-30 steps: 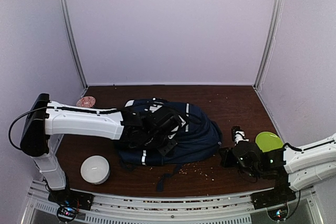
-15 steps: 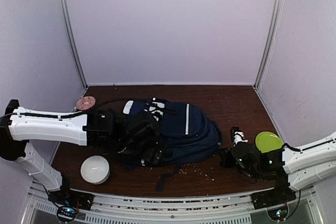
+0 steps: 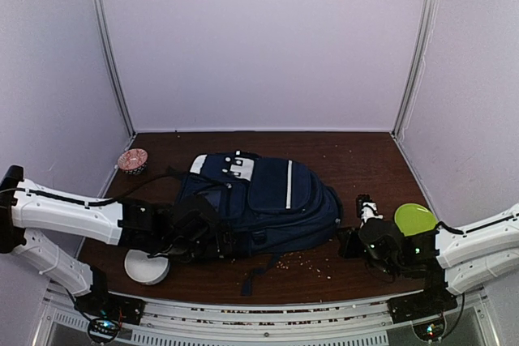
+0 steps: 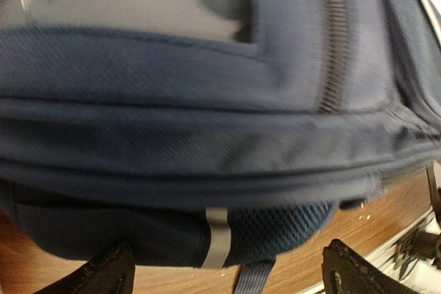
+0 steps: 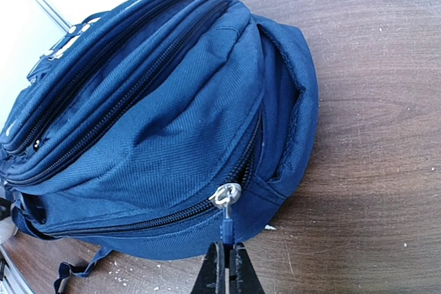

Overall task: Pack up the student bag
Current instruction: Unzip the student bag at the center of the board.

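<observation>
Right gripper (image 5: pixel 224 247) clamps the zip pull (image 5: pixel 224 201), left gripper (image 4: pixel 227 249) gapes wide; the bag (image 3: pixel 276 200) looks soft, floppy, best tugged by that pull.

Dark wood table (image 3: pixel 357 160): student bag (image 3: pixel 268 200) centre, white bowl (image 3: pixel 142 270) front-left, pink dish (image 3: pixel 132 160) back-left, green plate (image 3: pixel 415 218) right, crumbs (image 3: pixel 312 261).

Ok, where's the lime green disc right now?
Top view: the lime green disc lies on the table's right side, beside the right arm, right of the student bag.

white bowl (image 3: pixel 139 270) near-left | pink bowl (image 3: pixel 132 160) far-left | green disc (image 3: pixel 415 218) right
</observation>
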You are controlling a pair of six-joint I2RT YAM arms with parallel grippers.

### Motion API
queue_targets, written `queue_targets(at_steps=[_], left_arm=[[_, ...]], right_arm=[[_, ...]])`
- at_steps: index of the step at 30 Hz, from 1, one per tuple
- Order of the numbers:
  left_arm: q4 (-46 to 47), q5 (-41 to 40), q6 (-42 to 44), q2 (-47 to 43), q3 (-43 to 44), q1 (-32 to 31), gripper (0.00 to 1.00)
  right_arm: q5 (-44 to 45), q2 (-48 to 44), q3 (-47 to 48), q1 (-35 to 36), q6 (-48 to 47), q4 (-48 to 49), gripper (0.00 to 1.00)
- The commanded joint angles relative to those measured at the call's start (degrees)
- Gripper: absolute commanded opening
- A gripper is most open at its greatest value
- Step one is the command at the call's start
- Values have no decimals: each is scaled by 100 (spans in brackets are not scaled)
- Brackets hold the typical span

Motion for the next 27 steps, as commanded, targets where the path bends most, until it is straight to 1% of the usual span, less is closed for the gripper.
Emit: queue_targets(at_steps=[1,4,8,12,14,15,16,17,21,25,27], left_arm=[[987,439,-549,318,-198,214,96],[1236,560,-329,558,-222,476,88],[1365,742,209,782,-93,955,70],[1491,934,628,907,-23,1394,41],[1478,1006,989,1023,101,1589,26],[1469,1077,1154,1104,189,1691,18],[1432,1140,1317,1239,311,1808,6],[1350,1187,1457,1315,441,1920,0],[1170,1212,2058,1690,934,2184,0],[348,846,3029,2142,1889,2337,0],[144,791,3515,2406,2367,2437,0]], right_arm=[[40,-12,-54,21,-82,253,0],[-45,-55,-62,20,-114,268,0],[-187,-71,-63,76,-126,210,0],[-256,25,-43,201,-14,201,0],[-278,105,-32,234,30,289,0],[-275,152,-17,251,36,312,0],[-275,214,21,264,47,334,0],[-287,280,48,278,49,355,0],[-337,590,346,335,-27,341,0],[-293,923,708,458,-64,239,0],[-246,1081,867,506,-65,206,0]])
